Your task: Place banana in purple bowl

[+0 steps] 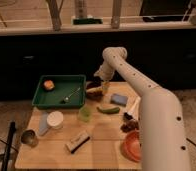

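The purple bowl [92, 88] is a small, very dark shape on the wooden table, just right of the green tray. The banana [95, 92], yellow with brown patches, lies at the bowl's front part and seems to rest in it. My gripper [101, 83] hangs from the white arm directly above the bowl's right side, close over the banana. I cannot tell whether it touches the banana.
The green tray [43, 100] holds an orange [49, 84] and a spoon [71, 94]. A green curved vegetable [108, 109], a blue sponge [119, 99], a green cup [84, 113], a white cup [54, 120], a metal cup [29, 138], a wrapped bar [77, 141] and an orange-red bowl [132, 146] stand around.
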`<state>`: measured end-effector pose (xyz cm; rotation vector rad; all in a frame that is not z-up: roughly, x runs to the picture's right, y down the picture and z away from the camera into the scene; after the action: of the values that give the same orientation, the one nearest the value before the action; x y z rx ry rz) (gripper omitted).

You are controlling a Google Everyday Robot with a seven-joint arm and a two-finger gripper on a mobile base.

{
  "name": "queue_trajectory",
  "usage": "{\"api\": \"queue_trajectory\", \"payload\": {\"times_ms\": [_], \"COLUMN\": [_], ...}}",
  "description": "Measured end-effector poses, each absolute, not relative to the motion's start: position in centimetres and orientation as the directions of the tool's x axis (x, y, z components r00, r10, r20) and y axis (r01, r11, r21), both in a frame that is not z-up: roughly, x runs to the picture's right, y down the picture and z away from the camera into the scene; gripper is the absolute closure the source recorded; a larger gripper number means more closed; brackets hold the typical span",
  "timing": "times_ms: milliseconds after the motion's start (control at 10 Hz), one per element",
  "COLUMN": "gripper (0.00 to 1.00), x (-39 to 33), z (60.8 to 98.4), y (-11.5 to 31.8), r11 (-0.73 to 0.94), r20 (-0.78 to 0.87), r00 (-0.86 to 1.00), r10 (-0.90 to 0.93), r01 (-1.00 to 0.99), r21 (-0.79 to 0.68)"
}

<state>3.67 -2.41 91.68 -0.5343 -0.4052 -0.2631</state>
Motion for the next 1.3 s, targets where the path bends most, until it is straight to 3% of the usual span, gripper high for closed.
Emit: {"api": "queue_trajectory", "payload": {"times_ms": [1300], "gripper": [0.2], "x": [3.97], "z": [91.7], "y": [-2.49], "r11": [0.829], "r20": [0.442], "r00": [0.886], "r10": [-0.137], "r01": [0.347], "r21": [-0.439]}}
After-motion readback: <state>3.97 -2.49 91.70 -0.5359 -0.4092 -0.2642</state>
